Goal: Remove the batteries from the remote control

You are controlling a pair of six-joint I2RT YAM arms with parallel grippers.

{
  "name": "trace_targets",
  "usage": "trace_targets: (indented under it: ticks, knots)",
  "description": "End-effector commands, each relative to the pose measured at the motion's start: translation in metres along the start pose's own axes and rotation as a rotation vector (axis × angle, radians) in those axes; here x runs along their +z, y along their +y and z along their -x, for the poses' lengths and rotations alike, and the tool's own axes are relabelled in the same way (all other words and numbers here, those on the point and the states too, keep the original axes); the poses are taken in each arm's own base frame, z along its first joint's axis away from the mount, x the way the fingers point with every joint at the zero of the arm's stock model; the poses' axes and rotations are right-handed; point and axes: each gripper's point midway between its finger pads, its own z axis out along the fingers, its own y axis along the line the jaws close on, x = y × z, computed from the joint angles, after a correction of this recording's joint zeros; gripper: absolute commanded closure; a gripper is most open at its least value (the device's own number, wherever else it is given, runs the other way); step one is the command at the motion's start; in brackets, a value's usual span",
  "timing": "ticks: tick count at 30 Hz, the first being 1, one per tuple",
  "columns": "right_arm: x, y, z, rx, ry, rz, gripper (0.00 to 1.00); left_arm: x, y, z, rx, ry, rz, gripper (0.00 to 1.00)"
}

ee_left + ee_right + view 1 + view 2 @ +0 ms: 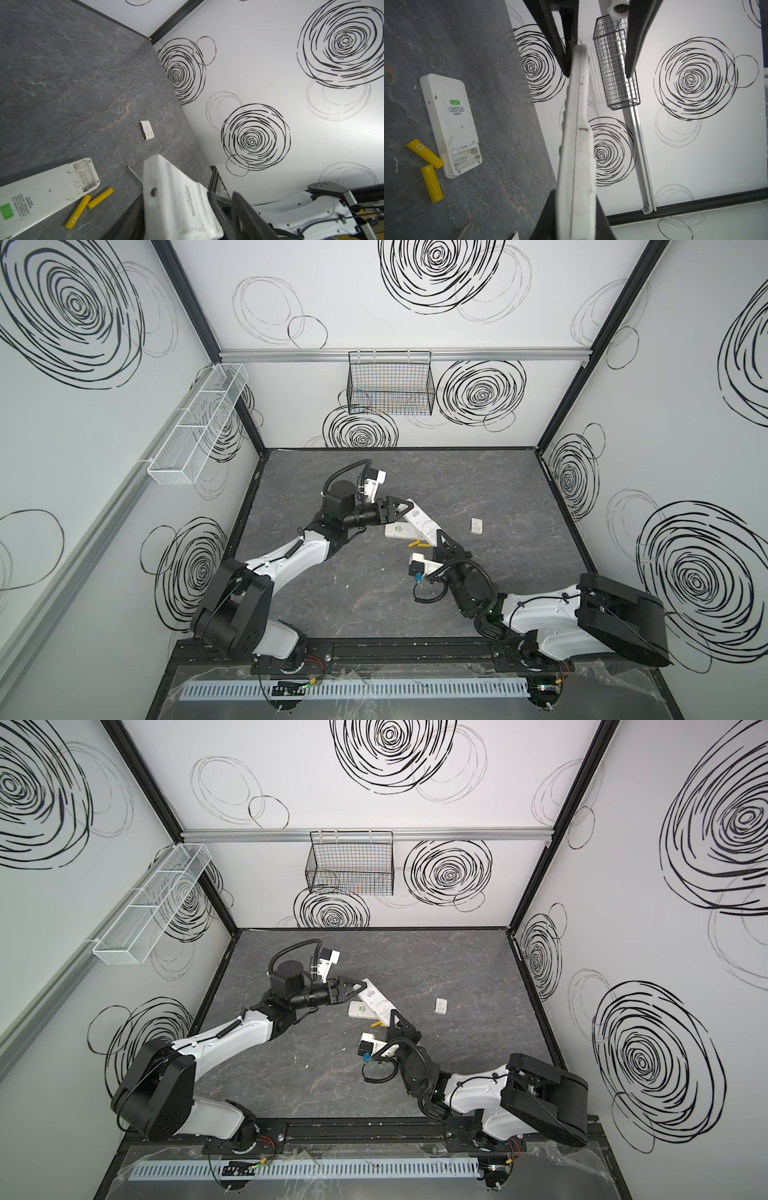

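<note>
Right gripper [439, 537]: clamped on the broad faces of one end of the held remote [577, 124], which is raised and tilted clear of the table [498, 489]. Left gripper [405, 508]: jaws spread about the opposite end, one finger [556, 41] laid against it, the other apart. Flat remote [450, 116]: laid back-up just below both grippers, battery bay uncovered and empty; green label [454, 102] read as "ECO", smaller print illegible. Two yellow batteries [424, 153]: loose on the table just beside that bay, close under the right gripper. White cover [477, 525]: set well apart on the right gripper's outer side. Bare table is seen beyond both grippers.
</note>
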Motion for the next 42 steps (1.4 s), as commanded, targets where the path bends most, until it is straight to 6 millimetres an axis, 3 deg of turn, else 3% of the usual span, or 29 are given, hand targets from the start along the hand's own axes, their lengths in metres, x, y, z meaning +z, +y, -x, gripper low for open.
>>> trace_targets:
  ticks: [1, 13, 16, 18, 20, 23, 29, 33, 35, 39, 42]
  knots:
    - [0.003, -0.01, 0.015, 0.042, -0.023, -0.038, 1.0, 0.003, -0.004, 0.004, 0.006, -0.032, -0.019, 0.41]
    - [0.008, -0.003, 0.033, 0.016, -0.05, -0.034, 1.0, 0.004, 0.002, 0.003, -0.013, -0.036, 0.008, 0.68]
    - [0.008, -0.002, 0.033, 0.017, -0.038, -0.034, 1.0, 0.002, 0.004, 0.007, -0.022, -0.047, 0.011, 0.81]
    - [0.008, -0.002, 0.033, 0.033, -0.037, -0.028, 0.91, 0.0, 0.005, 0.011, -0.032, -0.06, 0.012, 0.86]
    - [0.009, 0.002, 0.032, 0.054, -0.026, 0.001, 0.71, -0.005, 0.005, 0.017, -0.035, -0.079, 0.009, 0.86]
    - [0.008, 0.012, 0.031, 0.124, 0.005, 0.075, 0.61, -0.016, 0.007, 0.032, -0.041, -0.123, 0.011, 0.87]
    - [0.002, -0.001, 0.04, 0.454, -0.047, 0.121, 0.46, -0.056, 0.021, 0.07, -0.075, -0.284, 0.021, 0.87]
    - [0.01, -0.017, 0.048, 0.832, -0.068, 0.194, 0.4, -0.088, 0.031, 0.088, -0.117, -0.404, 0.021, 0.9]
    - [0.014, -0.021, 0.059, 1.006, -0.135, 0.305, 0.4, -0.099, 0.031, 0.093, -0.108, -0.441, 0.009, 0.9]
    - [0.035, -0.048, 0.057, 1.452, -0.121, 0.346, 0.4, -0.117, 0.02, 0.101, -0.061, -0.49, -0.032, 0.91]
    - [0.051, -0.058, 0.056, 1.693, -0.093, 0.404, 0.42, -0.127, 0.009, 0.103, -0.024, -0.522, -0.076, 0.91]
